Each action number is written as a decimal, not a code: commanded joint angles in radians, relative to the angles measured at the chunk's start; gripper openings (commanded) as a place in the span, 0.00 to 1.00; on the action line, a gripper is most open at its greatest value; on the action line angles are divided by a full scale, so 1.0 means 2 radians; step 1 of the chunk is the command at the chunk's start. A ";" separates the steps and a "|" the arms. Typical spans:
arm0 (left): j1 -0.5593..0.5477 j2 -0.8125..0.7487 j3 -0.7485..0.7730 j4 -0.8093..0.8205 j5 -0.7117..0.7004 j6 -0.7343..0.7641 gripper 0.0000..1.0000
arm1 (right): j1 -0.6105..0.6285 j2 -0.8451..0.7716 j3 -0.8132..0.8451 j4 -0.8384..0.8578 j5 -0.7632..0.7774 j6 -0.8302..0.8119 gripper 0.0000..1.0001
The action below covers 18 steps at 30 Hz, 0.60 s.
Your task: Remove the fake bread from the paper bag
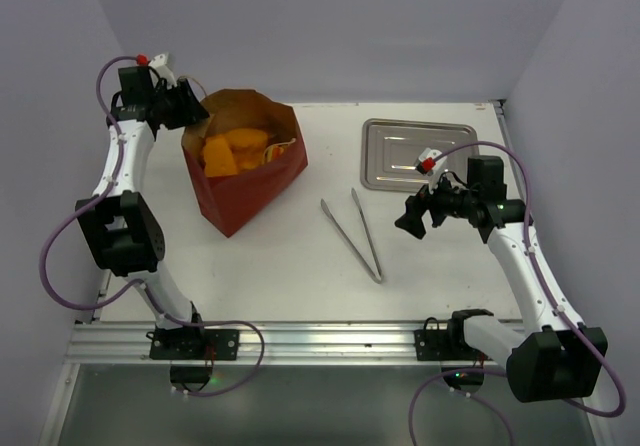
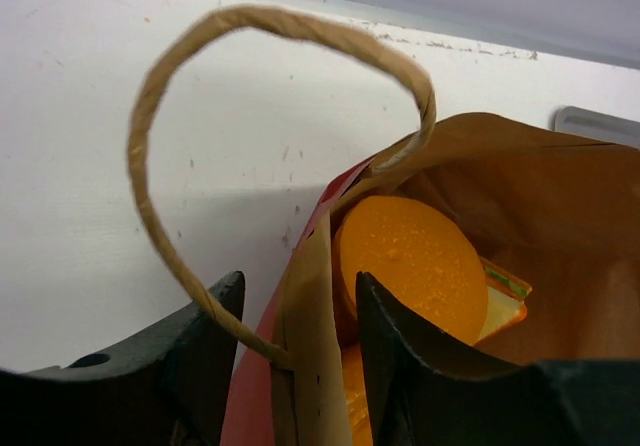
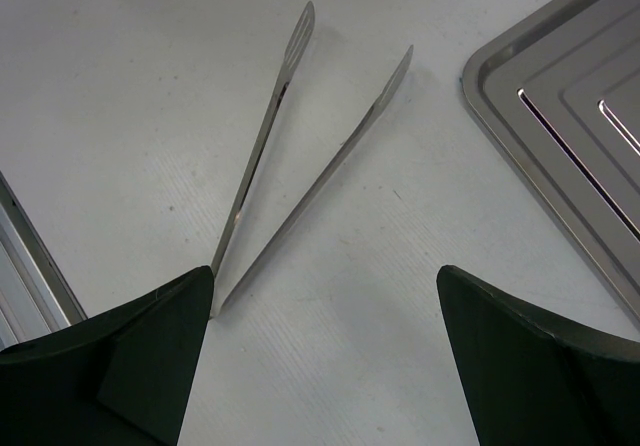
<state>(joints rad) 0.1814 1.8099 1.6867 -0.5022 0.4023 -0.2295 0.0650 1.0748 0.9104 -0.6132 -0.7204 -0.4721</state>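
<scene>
Judged at the opening step, with nothing lifted yet: right of the paper bag, the right gripper hangs fully spread and empty over the tongs. The fake bread lies inside that bag, and the half-spread left gripper straddles the bag's rim beside a handle without visibly clamping. The next move likely calls for steadying the rim. No legible writing or labels, including on the tray further right.

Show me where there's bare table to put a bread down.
Free: the strip between the paper bag and the tongs, and the near edge in front of both. The tray lies bare. Crowded: the back-left corner, where the left gripper straddles the bag's rim.
</scene>
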 commanded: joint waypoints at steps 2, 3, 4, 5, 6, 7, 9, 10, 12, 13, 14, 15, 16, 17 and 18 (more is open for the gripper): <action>0.003 0.010 0.020 -0.014 0.039 0.020 0.47 | 0.000 0.000 0.009 0.004 -0.018 -0.007 0.99; 0.003 0.011 0.020 -0.015 0.039 0.021 0.45 | 0.000 -0.001 0.011 0.002 -0.025 -0.011 0.99; 0.003 0.012 0.018 -0.016 0.041 0.023 0.41 | 0.000 -0.001 0.013 -0.008 -0.033 -0.016 0.99; 0.003 0.012 0.018 -0.016 0.043 0.024 0.31 | 0.000 -0.003 0.019 -0.018 -0.062 -0.038 0.99; 0.003 0.012 0.019 -0.016 0.044 0.024 0.23 | 0.000 -0.004 0.022 -0.038 -0.079 -0.048 0.99; 0.003 0.011 0.020 -0.014 0.048 0.022 0.15 | 0.000 -0.006 0.025 -0.045 -0.094 -0.051 0.99; 0.003 0.002 0.023 -0.011 0.054 0.017 0.00 | 0.000 -0.007 0.036 -0.056 -0.112 -0.039 0.99; 0.003 -0.008 0.028 -0.010 0.061 0.014 0.00 | 0.000 -0.006 0.039 -0.058 -0.112 -0.026 0.99; 0.004 -0.021 0.032 -0.006 0.066 0.010 0.00 | 0.000 0.009 0.049 -0.086 -0.130 -0.040 0.99; 0.004 -0.034 0.033 -0.004 0.070 0.004 0.00 | 0.003 0.018 0.053 -0.100 -0.137 -0.059 0.99; 0.003 -0.042 0.031 0.000 0.071 0.000 0.00 | 0.008 0.029 0.063 -0.113 -0.141 -0.066 0.99; 0.003 -0.049 0.029 0.012 0.074 -0.004 0.00 | 0.015 0.051 0.068 -0.135 -0.141 -0.071 0.99; 0.002 -0.063 0.026 0.018 0.081 -0.016 0.00 | 0.040 0.060 0.072 -0.135 -0.115 -0.059 0.96; 0.002 -0.070 0.020 0.026 0.084 -0.023 0.00 | 0.059 0.067 0.072 -0.127 -0.089 -0.043 0.93; 0.003 -0.076 0.018 0.036 0.085 -0.029 0.00 | 0.078 0.071 0.069 -0.095 -0.055 -0.023 0.91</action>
<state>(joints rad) 0.1810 1.7832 1.6978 -0.5396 0.5171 -0.2298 0.1307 1.1763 1.0256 -0.8009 -0.9066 -0.5541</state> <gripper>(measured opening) 0.013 0.932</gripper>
